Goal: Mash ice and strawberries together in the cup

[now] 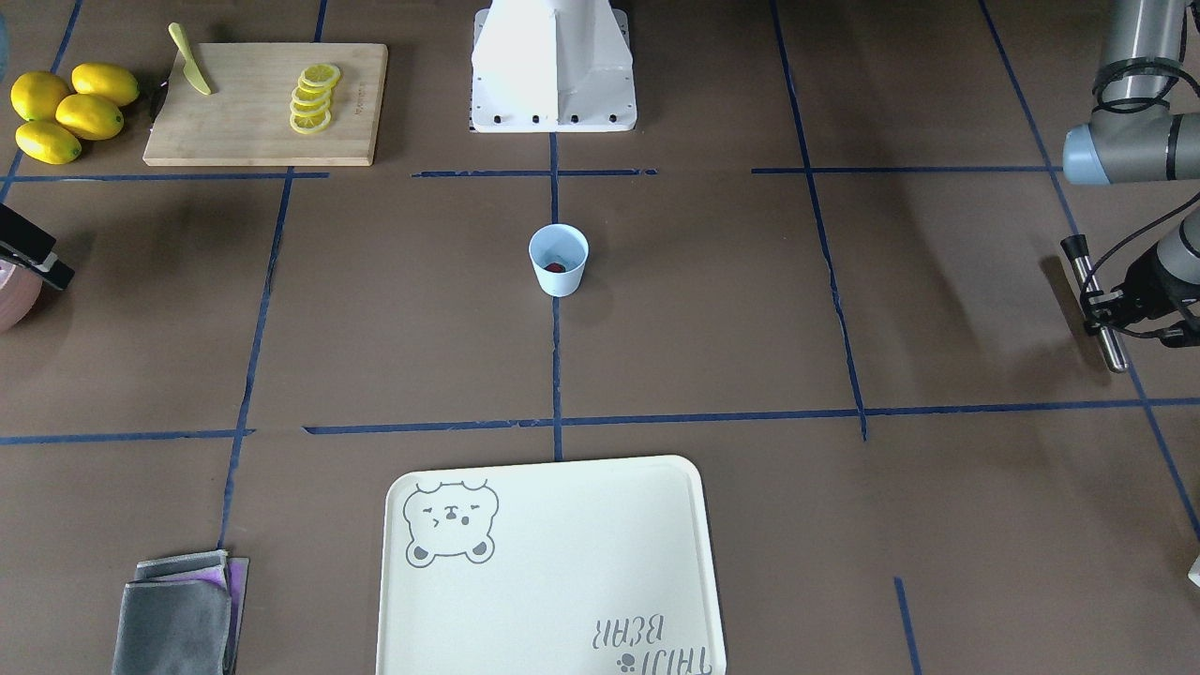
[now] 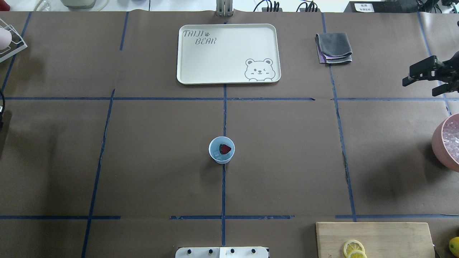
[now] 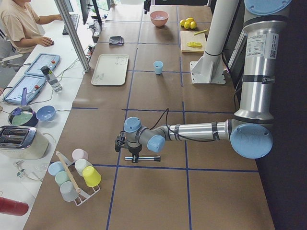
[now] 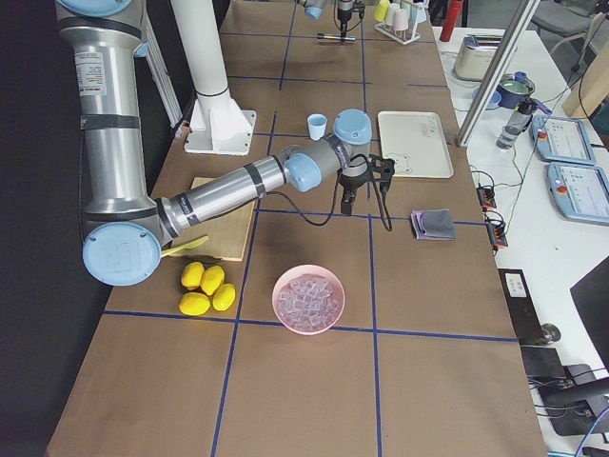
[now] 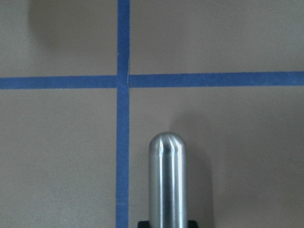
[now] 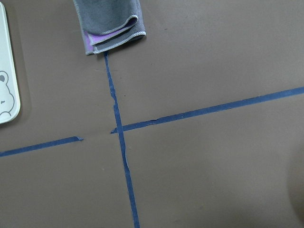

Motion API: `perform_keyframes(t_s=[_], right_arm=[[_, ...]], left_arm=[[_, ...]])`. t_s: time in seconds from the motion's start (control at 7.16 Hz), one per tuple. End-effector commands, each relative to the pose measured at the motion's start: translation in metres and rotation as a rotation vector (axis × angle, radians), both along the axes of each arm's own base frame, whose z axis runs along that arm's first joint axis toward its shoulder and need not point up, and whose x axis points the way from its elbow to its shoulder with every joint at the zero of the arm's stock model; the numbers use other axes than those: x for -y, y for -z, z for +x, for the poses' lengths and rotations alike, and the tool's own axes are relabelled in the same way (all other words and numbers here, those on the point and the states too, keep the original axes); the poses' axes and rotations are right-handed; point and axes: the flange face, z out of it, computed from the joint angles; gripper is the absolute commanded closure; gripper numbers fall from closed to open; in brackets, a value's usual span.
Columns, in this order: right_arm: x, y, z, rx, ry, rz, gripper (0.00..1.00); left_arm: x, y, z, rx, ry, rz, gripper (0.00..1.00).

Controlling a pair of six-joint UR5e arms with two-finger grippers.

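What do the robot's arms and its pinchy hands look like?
The left arm and right arm are shiny silver tubes with pale-blue round caps at the joints. A thin black cable loops along each forearm. Each upright tube wears a white label. The left gripper and right gripper are black.

Open table (image 2: 161, 161) all round cup (image 2: 222, 161); my way in free. Tray (image 2: 222, 57), base plate (image 2: 222, 252) well apart; side clearance probably ample.

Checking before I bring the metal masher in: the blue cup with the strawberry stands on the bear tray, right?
No. The cup with the strawberry stands on the brown paper, over a blue tape line, apart from the tray, as the overhead view shows.
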Motion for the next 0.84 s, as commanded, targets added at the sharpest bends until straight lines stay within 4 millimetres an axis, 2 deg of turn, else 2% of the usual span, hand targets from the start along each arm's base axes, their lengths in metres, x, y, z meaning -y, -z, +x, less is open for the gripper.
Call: perform_keyframes(t_s=[0.0, 0.42, 0.56, 0.7], right_arm=[[0.0000, -0.0003, -0.0003, 0.000, 0.001, -0.001, 0.00], [0.0001, -0.0004, -0.0003, -0.001, 0.000, 0.000, 0.00], [0.0002, -0.0010, -0.0004, -0.001, 0.001, -0.002, 0.00], [0.0000, -0.0003, -0.0003, 0.000, 0.001, -0.001, 0.00]], left_arm=[[0.0010, 0.0014, 0.0024, -0.002, -0.003, 0.005, 0.98], [-0.0014, 0.0016, 0.0084, -0.003, -0.017, 0.007, 0.92], [-0.0015, 0.0008, 0.0083, -0.002, -0.018, 0.007, 0.84], [-0.0015, 0.0008, 0.0083, -0.002, -0.018, 0.007, 0.68]])
